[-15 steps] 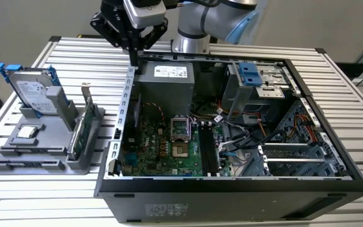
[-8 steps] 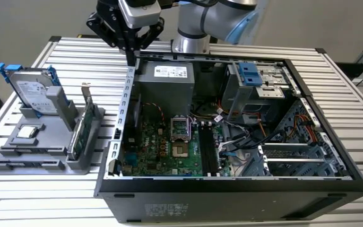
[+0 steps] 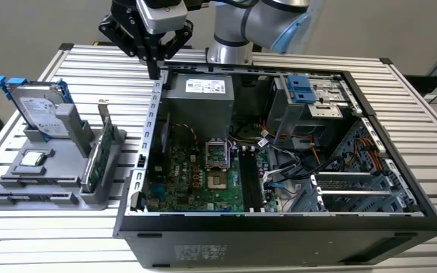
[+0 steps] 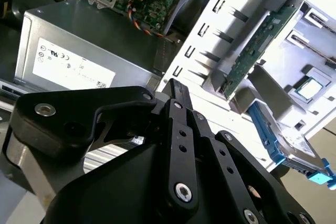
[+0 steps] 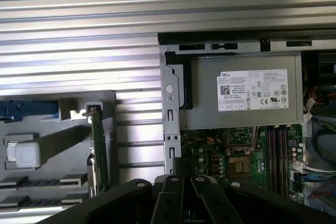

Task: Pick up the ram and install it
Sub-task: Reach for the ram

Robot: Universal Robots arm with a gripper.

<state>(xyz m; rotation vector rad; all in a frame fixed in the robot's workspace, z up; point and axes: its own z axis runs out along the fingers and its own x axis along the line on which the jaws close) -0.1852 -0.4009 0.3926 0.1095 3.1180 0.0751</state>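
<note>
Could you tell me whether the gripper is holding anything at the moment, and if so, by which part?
Nothing seems held: the gripper hangs above the computer case's corner, fingers together with nothing between them.

Slatted aluminium table (image 3: 66, 62). Two things sit directly on it in the exterior view: an open black computer case (image 3: 279, 236) at centre, and a grey parts rack (image 3: 89, 200) just beside it at 9 o'clock.

Silver arm (image 3: 234, 31) with blue caps (image 3: 293, 27); black, screw-studded fingers (image 4: 178, 129).
</note>
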